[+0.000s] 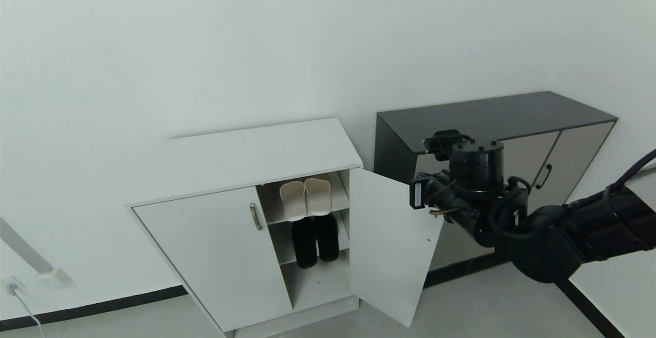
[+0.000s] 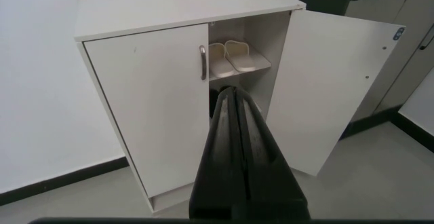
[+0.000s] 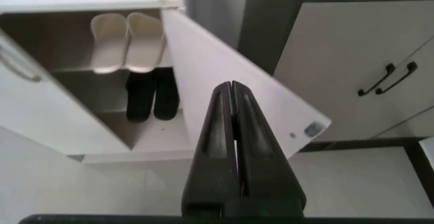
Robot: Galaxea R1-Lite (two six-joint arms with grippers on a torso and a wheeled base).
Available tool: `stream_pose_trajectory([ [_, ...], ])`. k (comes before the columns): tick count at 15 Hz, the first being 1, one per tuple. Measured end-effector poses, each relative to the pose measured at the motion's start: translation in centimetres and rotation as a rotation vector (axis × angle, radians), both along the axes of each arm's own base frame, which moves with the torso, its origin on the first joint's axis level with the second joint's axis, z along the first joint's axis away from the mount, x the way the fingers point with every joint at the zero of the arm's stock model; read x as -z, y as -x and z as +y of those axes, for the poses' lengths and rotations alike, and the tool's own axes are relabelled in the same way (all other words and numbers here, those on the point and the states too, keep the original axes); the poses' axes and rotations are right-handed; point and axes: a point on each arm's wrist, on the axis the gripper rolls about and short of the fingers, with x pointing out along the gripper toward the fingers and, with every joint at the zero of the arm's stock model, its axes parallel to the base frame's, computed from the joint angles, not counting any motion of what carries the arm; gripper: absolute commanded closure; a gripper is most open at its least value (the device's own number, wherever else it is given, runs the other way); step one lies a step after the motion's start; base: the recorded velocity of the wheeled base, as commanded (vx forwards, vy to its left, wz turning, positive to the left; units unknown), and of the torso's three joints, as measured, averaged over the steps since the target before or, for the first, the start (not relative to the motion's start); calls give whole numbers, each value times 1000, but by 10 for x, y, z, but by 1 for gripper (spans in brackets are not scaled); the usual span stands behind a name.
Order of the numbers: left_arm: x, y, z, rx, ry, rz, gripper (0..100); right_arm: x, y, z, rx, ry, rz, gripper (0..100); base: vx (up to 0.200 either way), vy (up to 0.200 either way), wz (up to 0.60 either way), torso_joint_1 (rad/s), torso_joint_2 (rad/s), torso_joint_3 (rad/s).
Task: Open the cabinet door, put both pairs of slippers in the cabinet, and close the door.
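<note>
The white cabinet (image 1: 246, 148) stands on the grey floor (image 1: 487, 307) against the wall. On its upper shelf (image 1: 340, 201) a pair of beige slippers (image 1: 306, 198) lies side by side; on the shelf below (image 1: 285, 252) lies a pair of black slippers (image 1: 315, 240), directly beneath the beige pair.

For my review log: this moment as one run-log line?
white slippers: upper shelf | black slippers: shelf below | right door: open | right gripper: shut, beside door | left gripper: shut
</note>
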Motion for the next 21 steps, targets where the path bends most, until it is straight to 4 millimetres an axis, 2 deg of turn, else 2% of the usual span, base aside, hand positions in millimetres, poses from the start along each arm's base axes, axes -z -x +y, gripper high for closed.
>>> stream_pose_trajectory([
  [5,0,0,0,0,0,0,100,12,-44,-21,38,-6,26,100,0,0,0,0,0,0],
  [9,0,0,0,0,0,0,100,28,-71,-34,62,-11,47,100,0,0,0,0,0,0],
  [14,0,0,0,0,0,0,100,47,-91,-37,86,-4,65,100,0,0,0,0,0,0],
  [21,0,0,0,0,1,0,100,65,-106,-38,94,3,88,100,0,0,0,0,0,0],
])
